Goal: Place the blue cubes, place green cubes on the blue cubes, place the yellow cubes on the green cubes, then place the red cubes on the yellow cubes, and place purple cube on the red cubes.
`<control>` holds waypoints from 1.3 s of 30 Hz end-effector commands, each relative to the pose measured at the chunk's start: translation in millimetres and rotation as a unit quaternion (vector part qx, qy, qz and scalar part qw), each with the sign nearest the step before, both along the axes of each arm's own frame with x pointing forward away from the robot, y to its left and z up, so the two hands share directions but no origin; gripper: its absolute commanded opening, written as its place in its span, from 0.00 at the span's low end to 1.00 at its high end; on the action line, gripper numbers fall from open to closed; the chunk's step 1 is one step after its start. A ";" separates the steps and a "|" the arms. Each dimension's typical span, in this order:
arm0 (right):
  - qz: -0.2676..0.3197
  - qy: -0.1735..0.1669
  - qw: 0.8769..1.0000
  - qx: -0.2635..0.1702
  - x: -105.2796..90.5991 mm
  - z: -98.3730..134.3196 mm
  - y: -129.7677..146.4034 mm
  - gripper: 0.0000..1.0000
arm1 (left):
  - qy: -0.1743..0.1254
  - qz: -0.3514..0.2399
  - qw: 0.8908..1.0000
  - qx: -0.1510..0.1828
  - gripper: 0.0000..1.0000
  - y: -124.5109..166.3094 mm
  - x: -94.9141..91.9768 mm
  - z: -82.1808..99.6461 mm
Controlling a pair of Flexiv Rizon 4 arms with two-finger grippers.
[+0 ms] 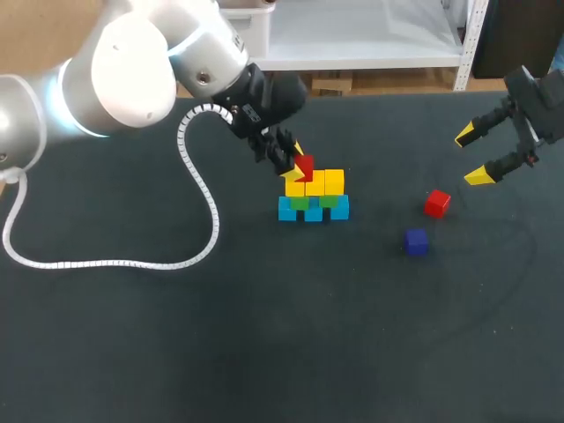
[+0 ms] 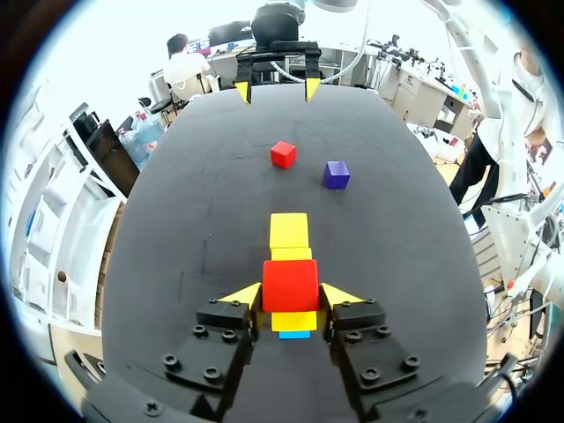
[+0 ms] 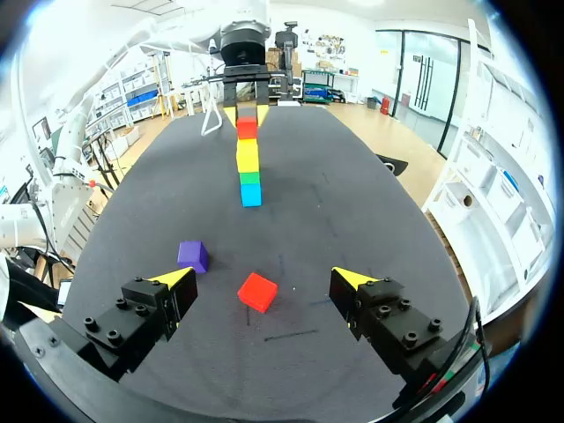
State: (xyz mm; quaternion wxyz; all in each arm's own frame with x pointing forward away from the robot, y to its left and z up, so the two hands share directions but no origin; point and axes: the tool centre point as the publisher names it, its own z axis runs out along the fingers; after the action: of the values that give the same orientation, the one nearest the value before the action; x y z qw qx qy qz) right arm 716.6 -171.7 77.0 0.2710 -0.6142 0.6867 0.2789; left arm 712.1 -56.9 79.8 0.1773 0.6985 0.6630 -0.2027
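1. The left tool (image 2: 291,294) is opening around a red cube (image 2: 290,284), one yellow tip at each opposite side (still a narrow gap, about the cube's width).
2. The stack sits mid-bench. A row of yellow cubes (image 1: 315,182) lies on green cubes (image 1: 314,202), and these rest on blue cubes (image 1: 313,210). Seen from the left wrist, the row's long axis runs straight ahead of the tool.
3. In that wrist view, yellow shows just under the red cube and again ahead of it, with a sliver of blue lower still. The cube therefore appears centred across the row, over the joint between the two yellow cubes nearest this arm. I cannot tell whether it already touches.
4. The fingers open across the row, not along it. My judgement is that the coming move is to let go and back away, with the cube's faces square to the yellow edges, and that the fingers can open sideways into free space.
5. The right tool (image 3: 263,278) is spread wide and holds nothing. It hovers over the bench (image 1: 264,335), well apart from the stack.
6. A loose red cube (image 1: 436,203) and the purple cube (image 1: 416,241) lie on the bench between the stack and the right tool. The red one is under the gap between its fingers and the purple one just ahead of one fingertip, so the right arm is clearly nearer to both.
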 end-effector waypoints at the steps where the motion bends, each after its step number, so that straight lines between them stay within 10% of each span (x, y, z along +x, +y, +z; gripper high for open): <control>1: 0.000 0.000 1.000 0.001 0.8 -0.6 0.3 1.00 | 0.002 -0.003 1.000 0.000 0.41 -0.4 3.0 -0.9; 3: 0.000 0.000 1.000 0.001 0.8 -0.6 0.3 1.00 | 0.003 -0.003 1.000 -0.001 0.47 -0.4 3.1 -0.9; 7: 0.000 0.000 1.000 0.001 0.8 -0.6 0.3 1.00 | 0.005 -0.004 1.000 -0.002 1.00 0.6 3.6 -0.5; 21: 0.000 0.000 1.000 0.001 0.8 -0.6 0.3 1.00 | -0.035 -0.015 0.999 -0.028 1.00 25.0 -5.3 33.7; 39: 0.000 0.000 1.000 0.001 0.8 -0.6 0.3 1.00 | -0.067 -0.026 0.993 -0.092 1.00 152.5 11.1 46.9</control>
State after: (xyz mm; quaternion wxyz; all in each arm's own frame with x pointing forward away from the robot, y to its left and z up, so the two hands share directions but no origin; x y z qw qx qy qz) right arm 716.6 -171.7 77.0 0.2710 -0.6142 0.6867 0.2789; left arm 729.0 76.5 124.8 0.2583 0.7116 0.6212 -0.2024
